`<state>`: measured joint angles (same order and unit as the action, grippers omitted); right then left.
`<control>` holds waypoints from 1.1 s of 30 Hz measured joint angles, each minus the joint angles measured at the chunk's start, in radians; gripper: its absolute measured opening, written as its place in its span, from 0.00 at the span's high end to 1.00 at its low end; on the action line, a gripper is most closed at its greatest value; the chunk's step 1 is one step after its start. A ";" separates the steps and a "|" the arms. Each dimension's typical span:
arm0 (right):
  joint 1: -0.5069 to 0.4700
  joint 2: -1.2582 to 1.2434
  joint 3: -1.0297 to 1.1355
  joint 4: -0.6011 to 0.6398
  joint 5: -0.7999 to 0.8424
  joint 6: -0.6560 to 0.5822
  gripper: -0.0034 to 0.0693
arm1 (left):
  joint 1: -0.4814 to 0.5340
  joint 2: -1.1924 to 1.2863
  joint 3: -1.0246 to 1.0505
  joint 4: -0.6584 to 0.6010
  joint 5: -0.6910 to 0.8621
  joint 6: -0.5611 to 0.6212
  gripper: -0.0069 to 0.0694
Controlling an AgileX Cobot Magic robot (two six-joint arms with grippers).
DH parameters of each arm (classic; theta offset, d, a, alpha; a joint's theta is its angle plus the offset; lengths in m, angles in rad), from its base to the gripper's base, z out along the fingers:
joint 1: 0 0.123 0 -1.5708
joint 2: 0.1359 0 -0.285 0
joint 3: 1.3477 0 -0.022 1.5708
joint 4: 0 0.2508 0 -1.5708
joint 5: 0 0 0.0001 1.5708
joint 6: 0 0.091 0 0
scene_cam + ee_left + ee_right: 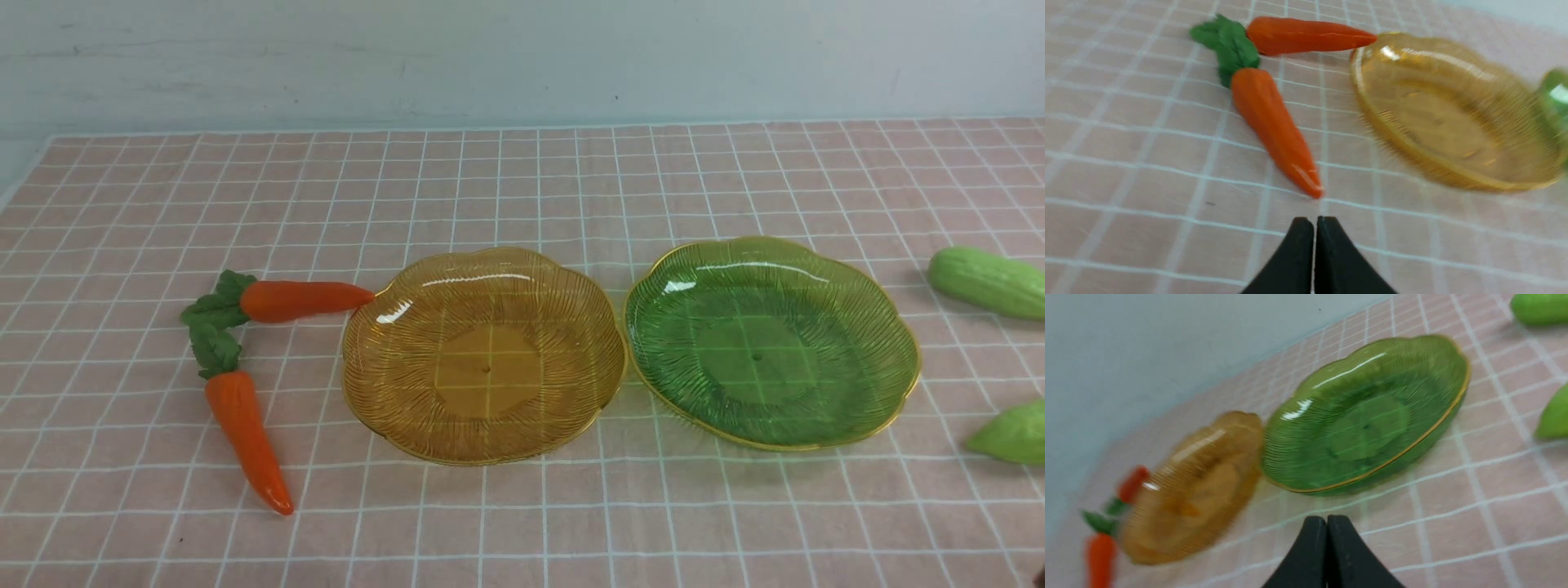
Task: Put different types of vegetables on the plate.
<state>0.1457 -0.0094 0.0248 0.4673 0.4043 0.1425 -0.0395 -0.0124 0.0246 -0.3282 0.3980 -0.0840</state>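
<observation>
Off the amber plate point(424, 433), the farther carrot point(306, 300) lies at ten o'clock with its tip meeting the rim and the nearer carrot point(245, 437) at eight o'clock, their leafy tops touching. The farther gourd point(988, 282) rests at two o'clock and the nearer gourd point(1012, 433) at four o'clock of the green plate point(771, 343), on a pink checked tablecloth point(522, 523). The left gripper point(1314, 222) hangs near the nearer carrot's tip and the right gripper point(1327, 520) near the green plate, each with fingers pressed together.

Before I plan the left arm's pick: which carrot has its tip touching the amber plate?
The far carrot, lying crosswise, tip against the amber plate's rim. The near carrot points toward the robot, tip clear of the plate.
</observation>
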 joint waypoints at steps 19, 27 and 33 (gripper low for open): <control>0.000 0.096 -0.280 0.383 -0.052 -0.286 0.97 | 0.000 0.000 0.000 -0.714 -0.312 -0.155 0.91; 0.000 0.694 -0.617 0.023 0.416 -0.184 0.97 | 0.000 0.279 -0.273 -0.593 0.101 0.201 0.91; 0.000 1.070 -0.785 -0.432 0.451 0.213 0.97 | 0.000 0.668 -0.384 -0.472 0.281 0.326 0.91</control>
<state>0.1453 1.0605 -0.7605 0.0350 0.8552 0.3555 -0.0395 0.6560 -0.3591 -0.8004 0.6793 0.2418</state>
